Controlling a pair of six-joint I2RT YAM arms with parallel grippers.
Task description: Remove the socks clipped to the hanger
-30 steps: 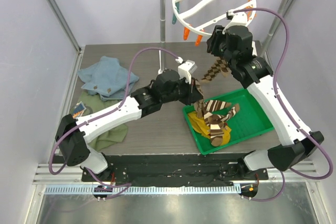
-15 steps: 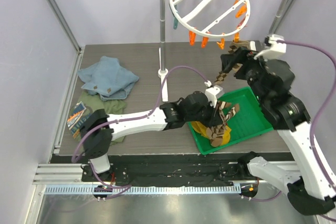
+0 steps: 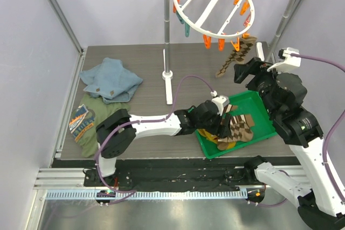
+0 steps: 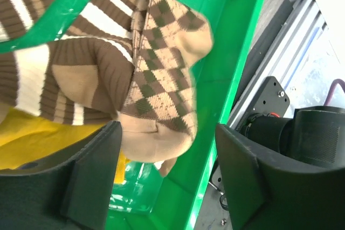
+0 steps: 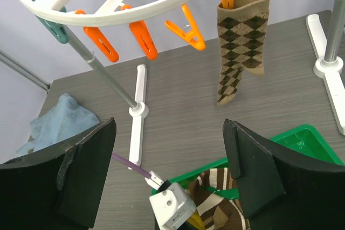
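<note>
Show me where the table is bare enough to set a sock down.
Bare table lies between the blue cloth and the rail stand's white foot, and behind the green tray under the hanging sock. Crowded: the tray, heaped with socks, and the near left corner with the olive cloth.

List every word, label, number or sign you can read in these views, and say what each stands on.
No text is legible in any view.
Orange-and-blue print on the olive-green cloth: it may carry lettering, but it is too small and blurred to read.
</note>
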